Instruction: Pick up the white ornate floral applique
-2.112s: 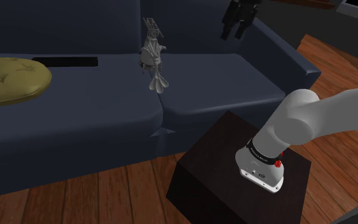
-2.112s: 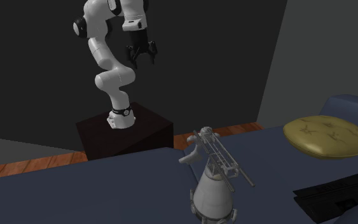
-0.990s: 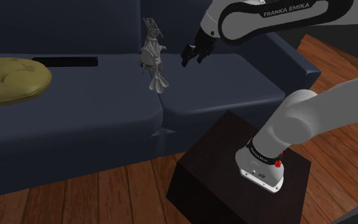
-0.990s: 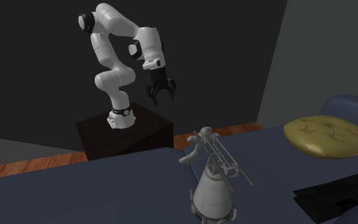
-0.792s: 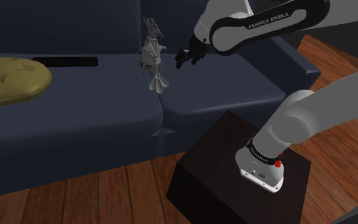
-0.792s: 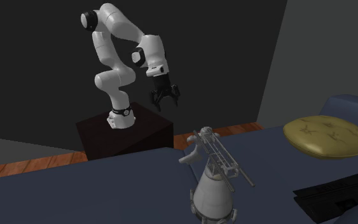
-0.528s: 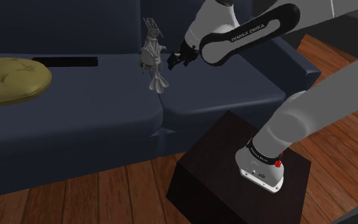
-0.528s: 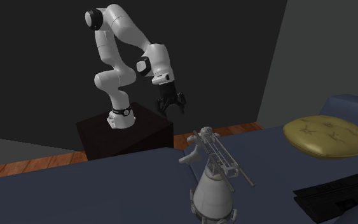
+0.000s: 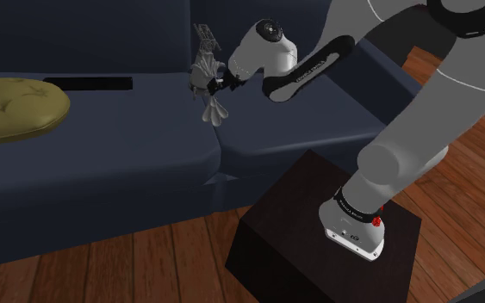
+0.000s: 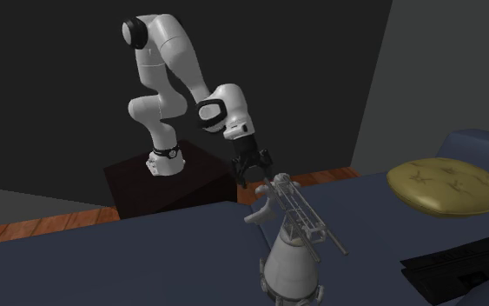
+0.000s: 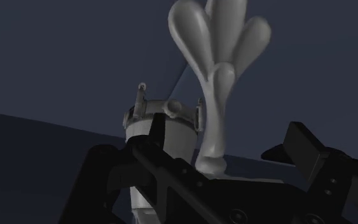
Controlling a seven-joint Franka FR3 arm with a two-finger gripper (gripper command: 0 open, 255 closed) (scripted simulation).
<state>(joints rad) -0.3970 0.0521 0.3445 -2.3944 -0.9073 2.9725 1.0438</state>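
Shoulder view: pale grey applique (image 9: 213,108) upright against the dark blue sofa (image 9: 102,155) backrest, at the cushion seam, jaws just beside it.
Second exterior view: flared base, thin rods on top.
Wrist view: jaws spread, gripping nothing; lobed stem between them, seemingly untouched.

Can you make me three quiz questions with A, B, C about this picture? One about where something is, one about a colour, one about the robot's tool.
1. Where does the pale grey applique stand?
A. wood floor
B. dark blue sofa
C. robot's box

2. What colour is the round cushion?
A. red
B. white
C. olive-yellow

3. How is the tool?
A. open
B. shut on the cushion
C. shut on nothing

Answers:
1 B, it stands on the sofa seat.
2 C, it shows olive-yellow.
3 A, the wrist view shows its fingers apart.
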